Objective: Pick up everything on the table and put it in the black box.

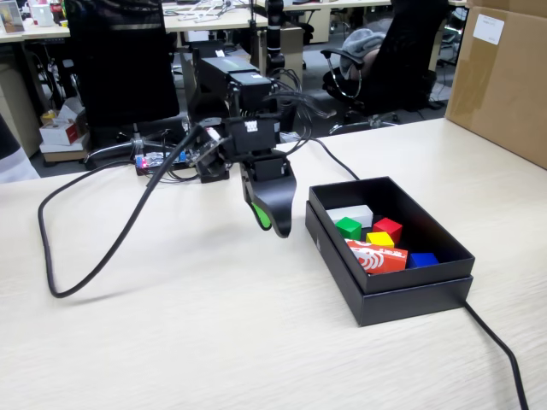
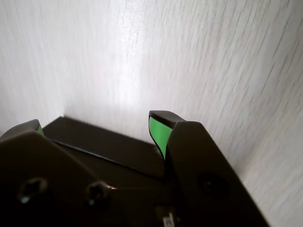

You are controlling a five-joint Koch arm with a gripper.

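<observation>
The black box [image 1: 410, 295] sits on the table [image 1: 214, 333] at the right of the fixed view. Inside it lie the green cube [image 1: 348, 227], the red cube [image 1: 387, 229] and the yellow cube [image 1: 380, 240], close together. My gripper [image 1: 273, 224] hangs just left of the box, a little above the tabletop, with its green-padded tips pointing down. In the wrist view the gripper [image 2: 97, 122] is open, its jaws far apart with nothing between them. Behind the jaws there, the dark side of the black box [image 2: 109, 146] shows.
A white block [image 1: 350, 213], a red-orange packet [image 1: 376, 256] and a blue cube [image 1: 422, 260] also lie in the box. A thick black cable [image 1: 94, 256] loops across the table's left. Another cable [image 1: 504, 359] runs from the box to the front right. A cardboard box [image 1: 500, 77] stands far right.
</observation>
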